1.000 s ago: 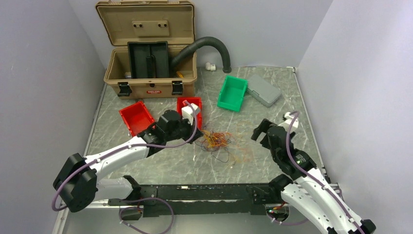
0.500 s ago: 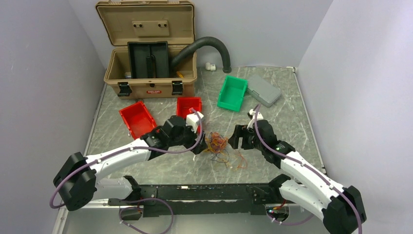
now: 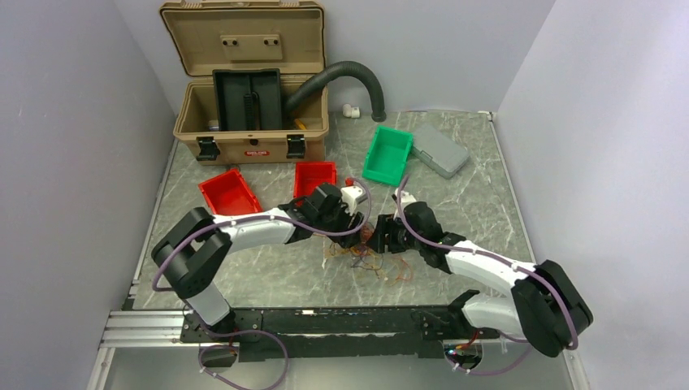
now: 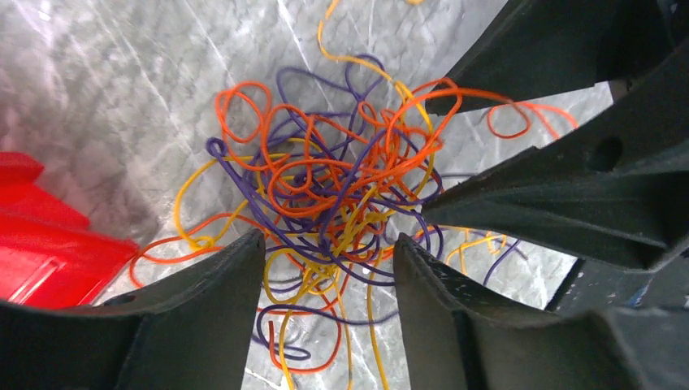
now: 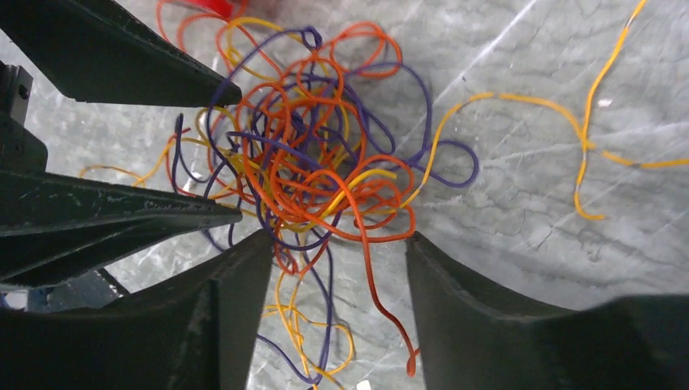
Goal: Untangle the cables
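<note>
Cables (image 4: 333, 187) lie in one knotted clump on the marbled table (image 3: 487, 195), directly under both tool heads. From above, the left gripper (image 3: 357, 231) and right gripper (image 3: 380, 237) face each other nose to nose across the clump. Left gripper (image 4: 329, 238): jaws spread, with orange, yellow and purple loops lying loose in the gap and nothing pinched yet. Ahead of its tips sits the dense core, with the other arm's fingers just beyond it, and a red bin (image 4: 49, 252) shows off to one side. Right gripper (image 5: 337, 236): jaws likewise apart, a few orange and purple tails running down between the fingers and the core just ahead of the tips. A stray yellow strand (image 5: 585, 146) lies clear of the clump, well off to the far side of this gripper from the opposing fingers. Handling judgement: the wires look hair-thin, very light and limp, with some spring in the loops. They should slip easily from a shallow pinch, and a pull would likely drag the whole knot rather than part it. Best hold is probably a single outer loop or a free tail at the rim of the clump, each gripper on a different colour, and not the core. Main risk is tightening the snarl.
</note>
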Motion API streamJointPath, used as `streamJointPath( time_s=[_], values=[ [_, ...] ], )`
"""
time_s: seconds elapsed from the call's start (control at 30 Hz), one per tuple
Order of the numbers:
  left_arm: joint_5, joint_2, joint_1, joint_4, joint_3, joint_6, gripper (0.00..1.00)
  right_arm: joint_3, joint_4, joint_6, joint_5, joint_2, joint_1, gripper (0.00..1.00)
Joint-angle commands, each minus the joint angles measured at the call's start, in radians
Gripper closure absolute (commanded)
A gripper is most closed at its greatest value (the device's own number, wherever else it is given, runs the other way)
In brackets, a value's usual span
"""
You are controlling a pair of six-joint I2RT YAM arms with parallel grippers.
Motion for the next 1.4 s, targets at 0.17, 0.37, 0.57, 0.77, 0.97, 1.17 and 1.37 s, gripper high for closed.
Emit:
streamJointPath(
  time_s=[0.17, 0.37, 0.57, 0.77, 0.97, 1.17, 1.37],
  values=[
    [0.161, 0.104, -0.002, 0.159, 0.029, -0.038, 0.98, -0.058, 0.188, 0.103, 0.061, 0.068, 0.018, 0.98],
    [0.019, -0.077, 0.075, 0.108, -0.046, -0.054, 1.0, -0.055, -0.178, 0.245, 0.577, -0.2, 0.016, 1.0],
    [-0.192, -0.323, 0.121, 0.02, -0.146, -0.112, 1.0, 0.008, -0.649, 0.555, 1.053, -0.477, 0.003, 1.0],
    [-0.377, -0.497, 0.124, -0.05, -0.213, -0.173, 1.0, 0.094, -0.83, 0.676, 1.171, -0.574, 0.001, 1.0],
    [-0.41, -0.559, 0.124, -0.1, -0.213, -0.163, 1.0, 0.134, -0.803, 0.557, 1.175, -0.594, 0.001, 1.0],
    [-0.481, -0.614, 0.124, -0.176, -0.218, -0.171, 1.0, 0.25, -0.957, 0.592, 1.35, -0.616, 0.002, 1.0],
    [-0.635, -0.662, 0.124, -0.326, -0.201, -0.205, 1.0, 0.37, -0.842, 0.374, 1.347, -0.596, 0.001, 1.0]
  ],
)
